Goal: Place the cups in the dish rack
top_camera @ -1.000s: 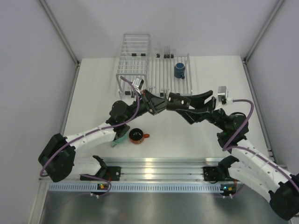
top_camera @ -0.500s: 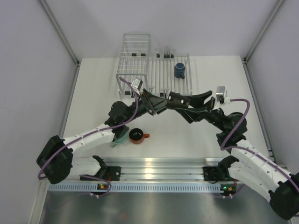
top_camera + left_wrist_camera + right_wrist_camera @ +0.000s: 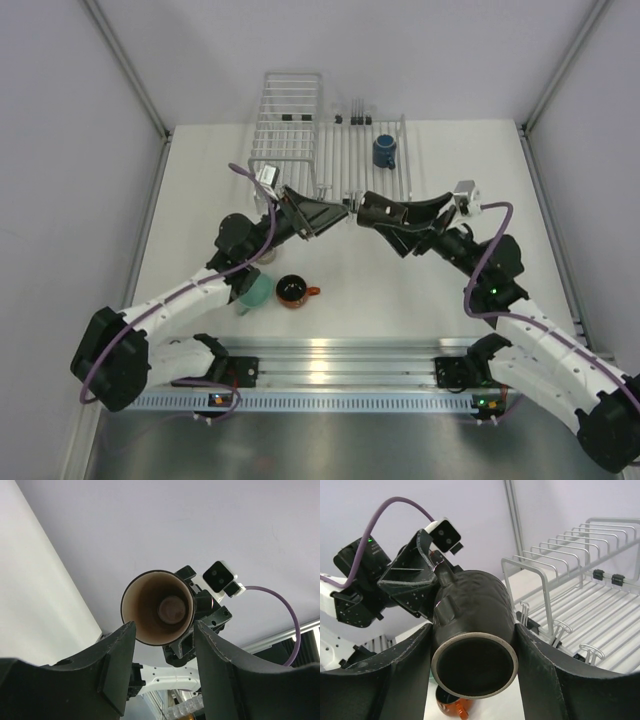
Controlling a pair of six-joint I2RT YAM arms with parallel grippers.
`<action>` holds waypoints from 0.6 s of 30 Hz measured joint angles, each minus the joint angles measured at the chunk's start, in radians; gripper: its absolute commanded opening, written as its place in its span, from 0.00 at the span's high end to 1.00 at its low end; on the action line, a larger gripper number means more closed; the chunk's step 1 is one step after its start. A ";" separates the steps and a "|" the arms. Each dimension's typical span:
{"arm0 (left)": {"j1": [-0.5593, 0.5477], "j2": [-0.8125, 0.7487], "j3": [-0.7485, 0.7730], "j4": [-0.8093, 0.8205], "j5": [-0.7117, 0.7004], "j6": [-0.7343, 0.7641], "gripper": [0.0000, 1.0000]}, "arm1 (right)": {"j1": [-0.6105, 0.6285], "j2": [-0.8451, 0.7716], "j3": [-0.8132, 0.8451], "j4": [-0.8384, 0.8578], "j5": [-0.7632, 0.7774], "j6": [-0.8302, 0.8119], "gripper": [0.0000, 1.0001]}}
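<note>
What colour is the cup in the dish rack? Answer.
The cup is dark blue, clearest in the top external view.

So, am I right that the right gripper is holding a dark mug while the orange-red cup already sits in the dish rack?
Not quite: the cup in the dish rack is the dark blue cup; the orange-red cup stands on the table near the arms, as the top external view shows. The right gripper does hold a dark mug.

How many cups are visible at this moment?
4. A dark blue cup stands in the dish rack; an orange-red cup and a mint-teal cup sit on the table; a brown cup is in the right gripper. The arms may hide others.
</note>
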 measured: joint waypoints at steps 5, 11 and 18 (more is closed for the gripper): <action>0.069 -0.018 0.000 -0.041 0.036 0.043 0.44 | 0.000 0.026 0.046 -0.052 0.027 -0.029 1.00; 0.154 -0.053 0.023 -0.226 0.053 0.194 0.44 | -0.003 0.125 0.210 -0.223 0.092 -0.098 1.00; 0.169 -0.158 0.140 -0.586 -0.068 0.495 0.44 | -0.018 0.354 0.559 -0.606 0.262 -0.217 1.00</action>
